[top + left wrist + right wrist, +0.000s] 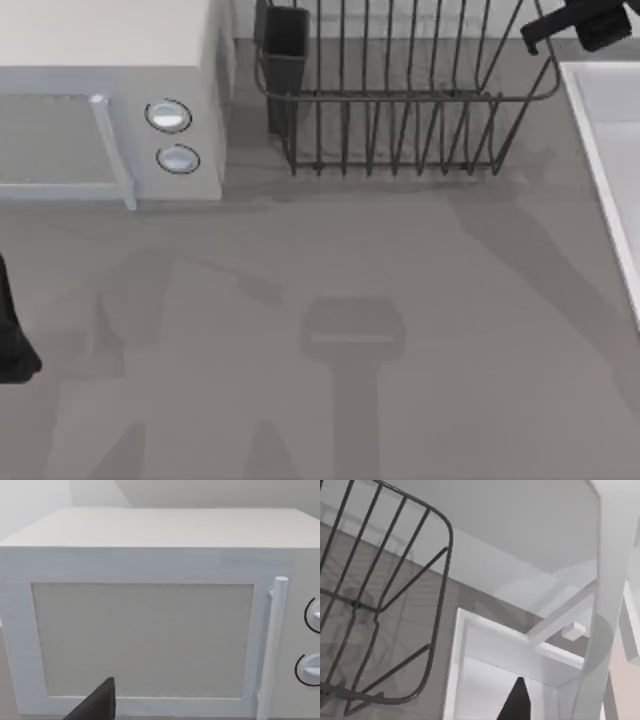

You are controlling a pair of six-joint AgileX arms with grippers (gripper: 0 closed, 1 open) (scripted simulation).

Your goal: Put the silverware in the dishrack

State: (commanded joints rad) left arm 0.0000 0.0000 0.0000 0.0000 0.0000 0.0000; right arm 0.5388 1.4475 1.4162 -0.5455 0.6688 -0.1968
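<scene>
The dishrack [400,100], a dark wire basket of thin upright bars, stands at the back middle of the table with a dark rectangular cup [285,45] at its left corner. One rounded corner of the dishrack [395,605] appears in the right wrist view. The silverware is out of view. My right gripper [575,25] hangs high at the back right, just beside the rack's right rim. My left gripper [12,345] sits at the table's left edge, facing the microwave door [145,640].
A pale boxy microwave [110,110] with two round knobs and a bar handle stands at the back left, next to the rack. A white sink basin [610,150] runs along the right edge, and its rim [510,645] lies under my right wrist.
</scene>
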